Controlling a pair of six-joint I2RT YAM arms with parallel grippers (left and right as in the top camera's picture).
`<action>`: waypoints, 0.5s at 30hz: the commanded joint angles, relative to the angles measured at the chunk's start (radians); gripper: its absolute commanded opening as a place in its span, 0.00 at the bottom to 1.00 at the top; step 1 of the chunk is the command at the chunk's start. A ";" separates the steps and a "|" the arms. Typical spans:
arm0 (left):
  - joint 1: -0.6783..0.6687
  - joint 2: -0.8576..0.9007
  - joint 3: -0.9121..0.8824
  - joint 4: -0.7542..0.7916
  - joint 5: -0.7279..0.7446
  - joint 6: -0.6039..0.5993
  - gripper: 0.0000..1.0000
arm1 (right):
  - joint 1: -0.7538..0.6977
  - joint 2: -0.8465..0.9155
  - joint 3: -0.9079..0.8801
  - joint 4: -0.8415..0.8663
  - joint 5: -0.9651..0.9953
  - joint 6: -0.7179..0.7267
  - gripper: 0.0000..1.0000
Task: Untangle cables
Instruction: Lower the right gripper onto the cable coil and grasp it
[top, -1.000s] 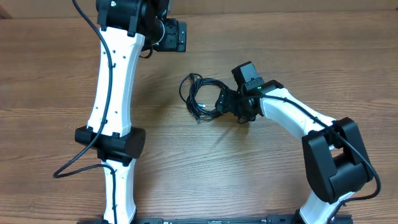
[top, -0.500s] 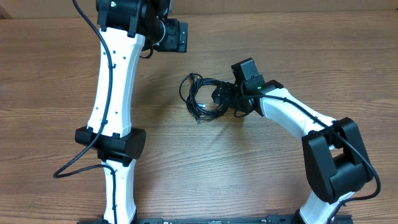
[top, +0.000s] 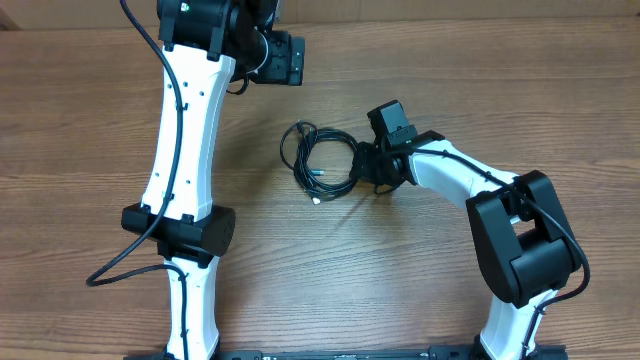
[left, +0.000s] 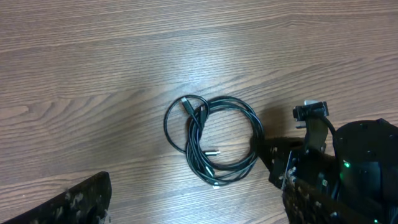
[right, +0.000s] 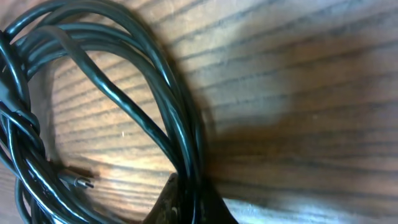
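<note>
The left gripper hangs far up and to the left, well apart from everything, and its fingers stand released and hold nothing; in its own wrist view both fingers show, one at each lower corner. Between the two grippers, on the wooden table, lie the cables, a small black coil of several loops with a silvery plug tip inside it. They are well away from the left fingers and touch the right ones. The right gripper is at the right rim of the coil. A second ago its fingers stood wide beside that rim; now they are clenched, and in the right wrist view the outer strands run down straight into the dark fingertip, so it seems that they grasp the cables there. The coil has also slid a little to the left. This probably means the first hold is made, and the loops themselves are not yet separated.
</note>
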 joint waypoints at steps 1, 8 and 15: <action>-0.008 -0.024 0.019 -0.002 0.007 0.022 0.88 | 0.002 -0.050 0.079 -0.058 -0.014 -0.034 0.04; -0.008 -0.024 0.014 -0.002 -0.019 0.047 0.89 | 0.002 -0.179 0.282 -0.268 -0.010 -0.091 0.04; -0.006 -0.024 -0.022 -0.002 -0.072 0.048 0.95 | 0.002 -0.321 0.466 -0.433 -0.011 -0.166 0.04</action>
